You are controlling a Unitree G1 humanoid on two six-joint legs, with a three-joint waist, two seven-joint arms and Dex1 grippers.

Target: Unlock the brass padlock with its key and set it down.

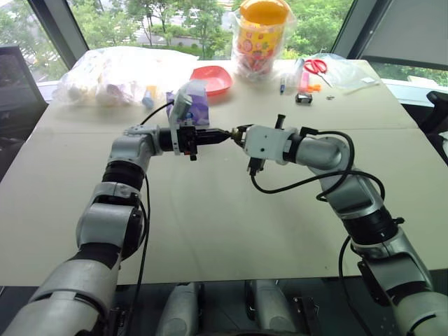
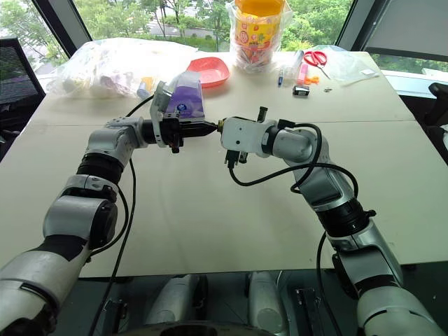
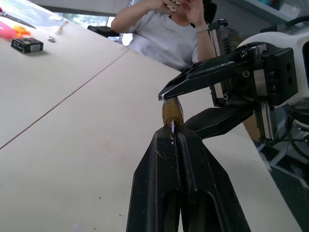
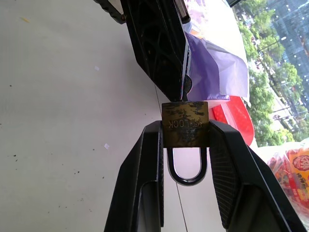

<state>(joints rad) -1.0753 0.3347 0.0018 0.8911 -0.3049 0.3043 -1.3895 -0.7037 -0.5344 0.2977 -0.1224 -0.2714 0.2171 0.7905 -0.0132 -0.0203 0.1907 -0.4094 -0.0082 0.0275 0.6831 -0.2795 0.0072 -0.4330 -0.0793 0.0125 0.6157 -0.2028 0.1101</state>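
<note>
While the right gripper (image 4: pixel 186 140) clamps the brass padlock (image 4: pixel 185 123), the key is being worked

Head view, frame centre: left gripper (image 1: pixel 222 136) pinched tight on the key (image 3: pixel 172 126); left wrist view: key entering the lock's base; right wrist view: shackle between the fingers; small, rigid, slippery, best held by its flat sides

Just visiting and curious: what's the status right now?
Right gripper shut on brass padlock, above the table. Left gripper shut on key, at the lock. Nothing in the way.
</note>
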